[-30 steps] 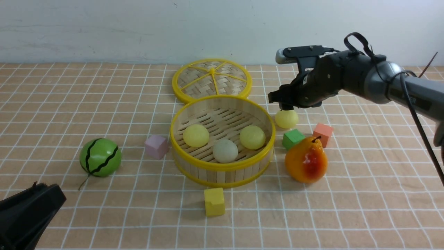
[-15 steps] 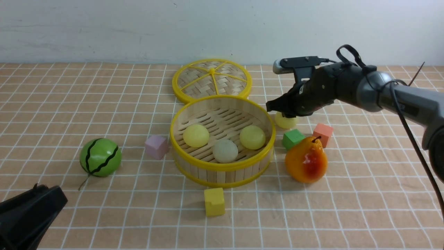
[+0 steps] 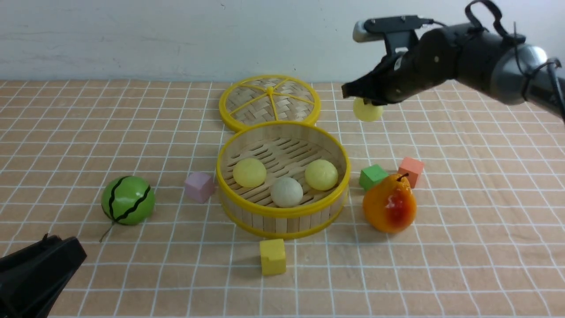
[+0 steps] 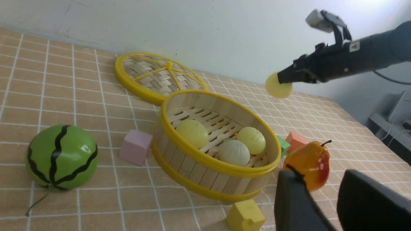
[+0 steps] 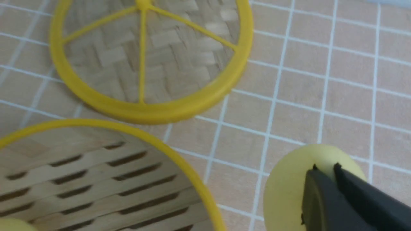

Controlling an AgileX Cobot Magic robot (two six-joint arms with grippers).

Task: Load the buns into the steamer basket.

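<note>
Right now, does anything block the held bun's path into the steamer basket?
Nothing visible. The right gripper holds the bun in the air right of the lid; the steamer basket is open-topped, with bare slats at its back.

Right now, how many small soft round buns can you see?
4. Two pale yellow buns and one off-white bun lie inside the round bamboo steamer basket; a third pale yellow bun hangs pinched in the right gripper.

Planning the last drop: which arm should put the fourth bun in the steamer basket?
Right. The right gripper holds the pale yellow bun aloft near the steamer basket; the left gripper stays raised, open, empty.
</note>
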